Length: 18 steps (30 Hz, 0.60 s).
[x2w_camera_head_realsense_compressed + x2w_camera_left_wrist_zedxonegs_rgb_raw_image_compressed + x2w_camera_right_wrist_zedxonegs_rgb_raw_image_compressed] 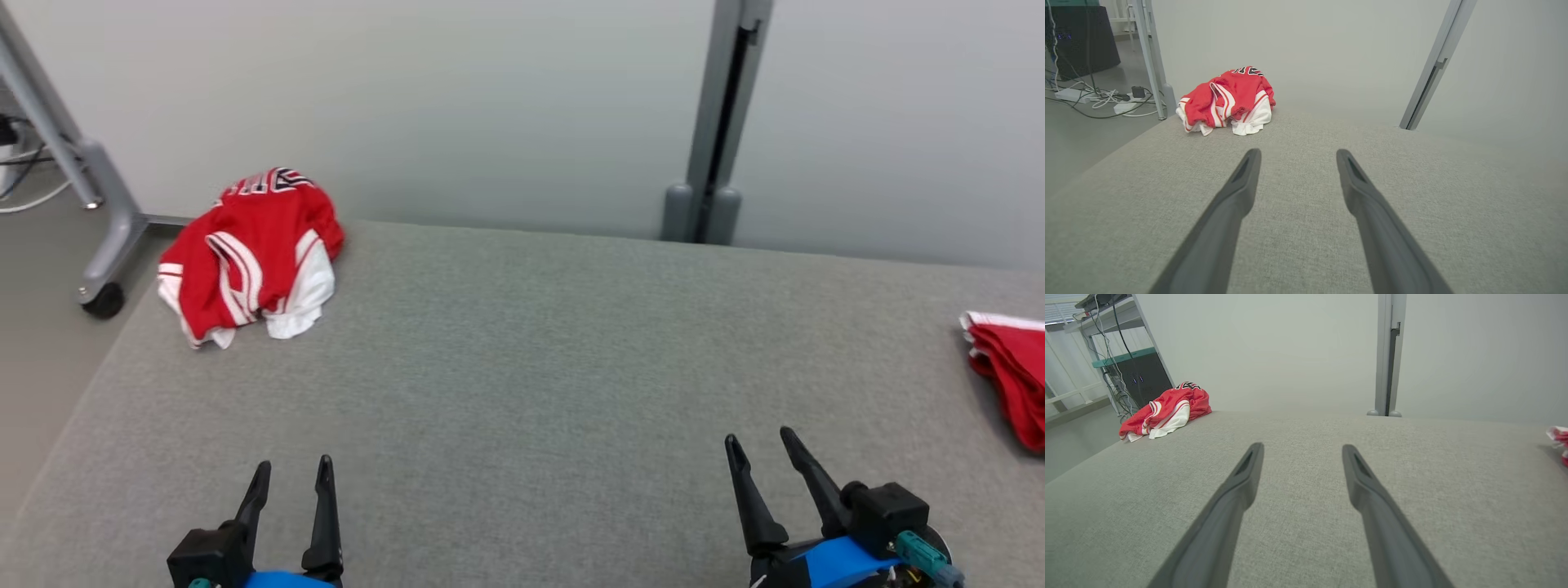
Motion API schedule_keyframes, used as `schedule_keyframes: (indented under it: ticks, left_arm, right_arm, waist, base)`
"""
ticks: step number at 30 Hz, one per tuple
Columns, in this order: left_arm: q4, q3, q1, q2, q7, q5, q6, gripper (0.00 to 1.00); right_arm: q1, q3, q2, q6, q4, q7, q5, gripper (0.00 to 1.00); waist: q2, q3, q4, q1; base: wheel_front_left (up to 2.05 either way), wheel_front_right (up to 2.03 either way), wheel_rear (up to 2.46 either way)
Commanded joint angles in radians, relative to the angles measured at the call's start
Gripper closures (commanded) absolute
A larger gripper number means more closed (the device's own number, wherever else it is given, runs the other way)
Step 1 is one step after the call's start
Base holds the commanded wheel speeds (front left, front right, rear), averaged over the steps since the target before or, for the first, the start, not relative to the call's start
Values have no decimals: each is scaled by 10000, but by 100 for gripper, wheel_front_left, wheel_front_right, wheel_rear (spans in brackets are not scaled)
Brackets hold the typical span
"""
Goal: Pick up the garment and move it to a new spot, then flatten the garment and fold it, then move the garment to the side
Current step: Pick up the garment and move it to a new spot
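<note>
While the left gripper (294, 462) and right gripper (758, 435) hold jaws spread, the crumpled red-and-white jersey (253, 253) awaits pickup, seemingly needing a far-left reach.

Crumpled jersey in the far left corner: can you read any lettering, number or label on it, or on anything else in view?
No text reads in full.
Crumpled jersey: black block lettering on its top fold, creased and cut off, unreadable.
Red garment at the right edge: no print showing.
Dark cabinet: tiny lit marks, too small to read.
</note>
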State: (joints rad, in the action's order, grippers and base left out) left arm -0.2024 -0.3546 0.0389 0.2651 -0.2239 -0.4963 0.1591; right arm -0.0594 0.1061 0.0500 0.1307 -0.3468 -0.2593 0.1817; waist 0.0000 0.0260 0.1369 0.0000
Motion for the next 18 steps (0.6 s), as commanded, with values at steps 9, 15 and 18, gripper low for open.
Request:
schedule_keyframes:
  ticks: [9, 15, 18]
  left_arm:
    - [460, 123, 474, 428, 241, 37, 259, 0]
    - [713, 152, 678, 621, 365, -9, 352, 0]
    - [772, 154, 751, 638, 404, -22, 398, 0]
  right_arm:
    - [411, 384, 13, 1, -33, -64, 424, 0]
    - [423, 659, 15, 1, -125, -67, 602, 0]
    - [385, 726, 16, 1, -153, -69, 620, 0]
  waist:
    - [0, 180, 2503, 0]
    - [0, 301, 3344, 0]
    - [0, 321, 3455, 0]
  base:
    - [0, 0, 0]
    - [0, 0, 0]
    - [0, 0, 0]
